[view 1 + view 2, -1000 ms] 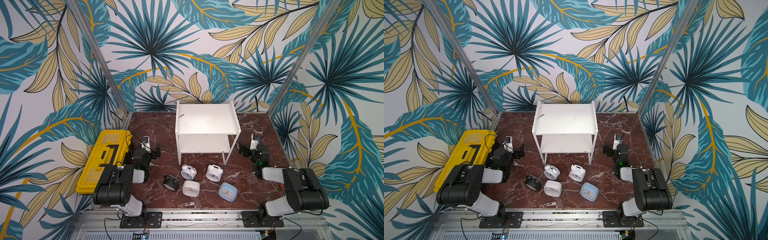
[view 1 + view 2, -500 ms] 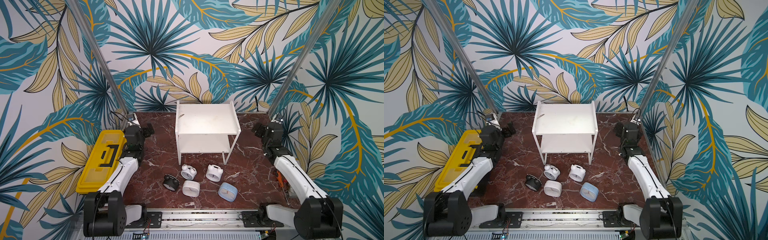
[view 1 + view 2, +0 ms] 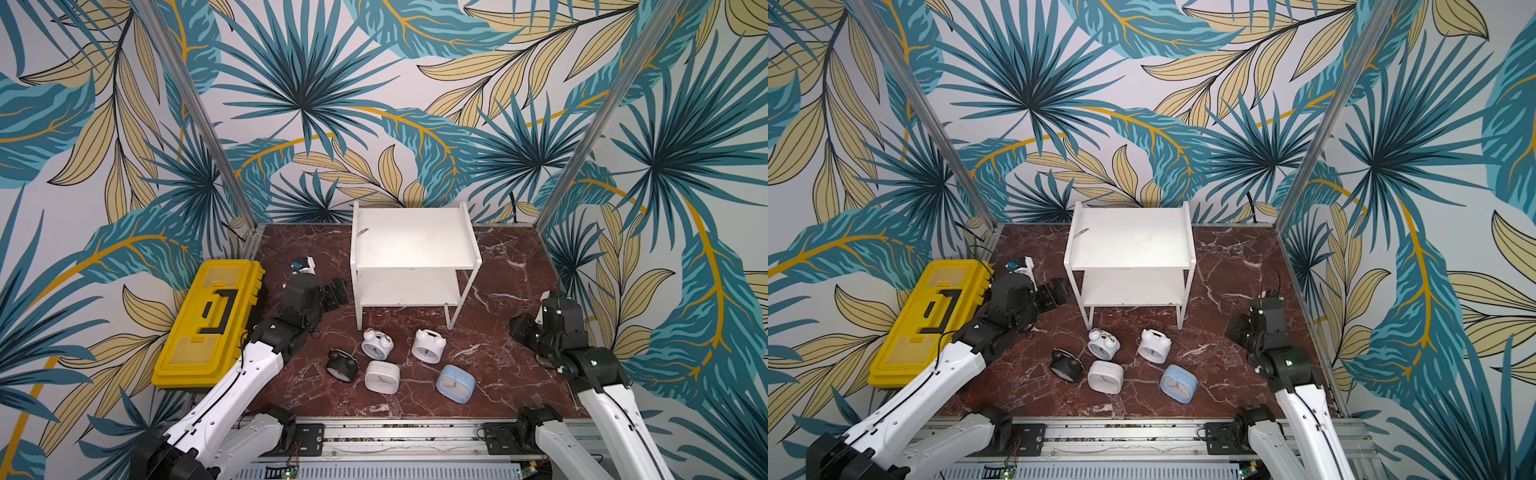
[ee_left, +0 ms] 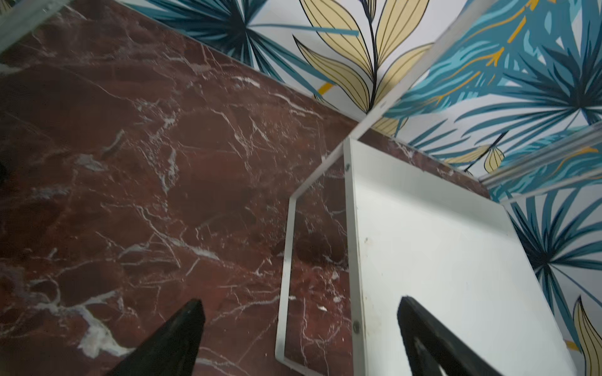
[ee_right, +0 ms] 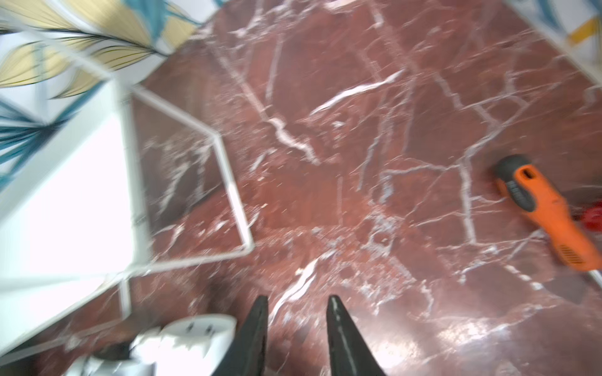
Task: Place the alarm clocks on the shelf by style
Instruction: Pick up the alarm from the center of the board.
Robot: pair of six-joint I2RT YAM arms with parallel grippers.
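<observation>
Five alarm clocks lie on the marble in front of the white shelf (image 3: 413,239) (image 3: 1129,241): a black twin-bell (image 3: 342,365), two white twin-bells (image 3: 377,343) (image 3: 428,346), a white rounded-square (image 3: 382,377) and a light-blue one (image 3: 455,383). Both shelf boards are bare. My left gripper (image 3: 336,293) (image 4: 299,312) is open beside the shelf's left legs, nothing between its fingers. My right gripper (image 3: 523,332) (image 5: 298,309) hovers right of the clocks, its jaws a narrow gap apart over bare marble. A white twin-bell clock (image 5: 195,338) shows just beside one finger.
A yellow toolbox (image 3: 208,320) lies along the left edge. An orange-handled tool (image 5: 547,211) lies on the marble near the right wall. Patterned walls close in the table on three sides. The shelf's thin legs (image 4: 283,260) stand near my left gripper.
Both arms came away from the back corners: the left gripper swung toward the shelf's left side, the right one forward toward the clocks. The right jaws narrowed.
</observation>
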